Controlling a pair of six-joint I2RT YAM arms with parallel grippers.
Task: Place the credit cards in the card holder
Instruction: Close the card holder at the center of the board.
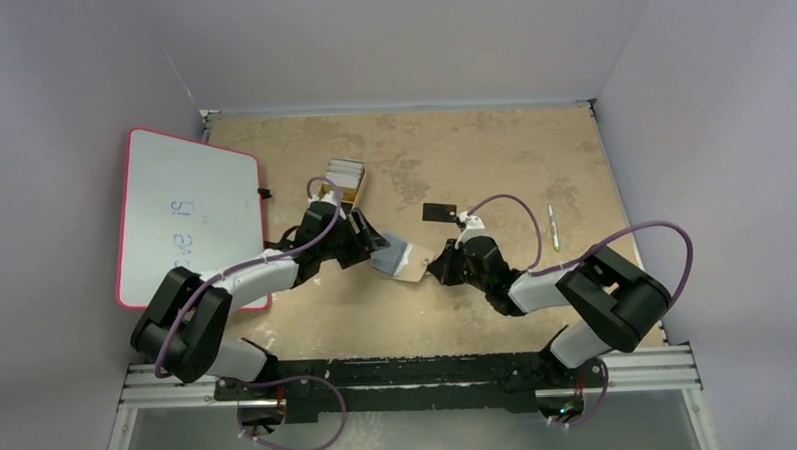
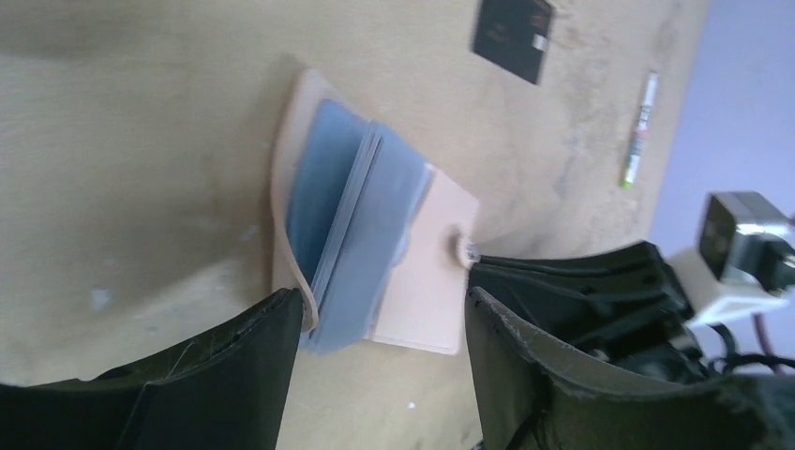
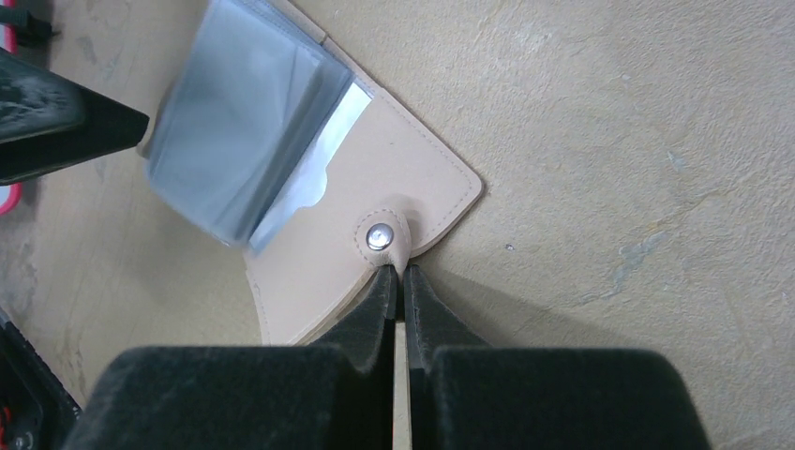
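Note:
The tan card holder lies open on the table, its blue-grey pockets fanned up. My right gripper is shut on the tab carrying the round snap button. My left gripper is open, and its fingertips straddle the holder's near end with no card between them. Its left fingertip is right at the edge of the tan cover. One black credit card lies flat beyond the holder. A stack of pale credit cards sits further back, behind my left arm.
A pink-framed whiteboard covers the table's left side. The pale cards rest in a small yellow tray. A thin white and green pen lies at the right. Purple cables loop over both arms.

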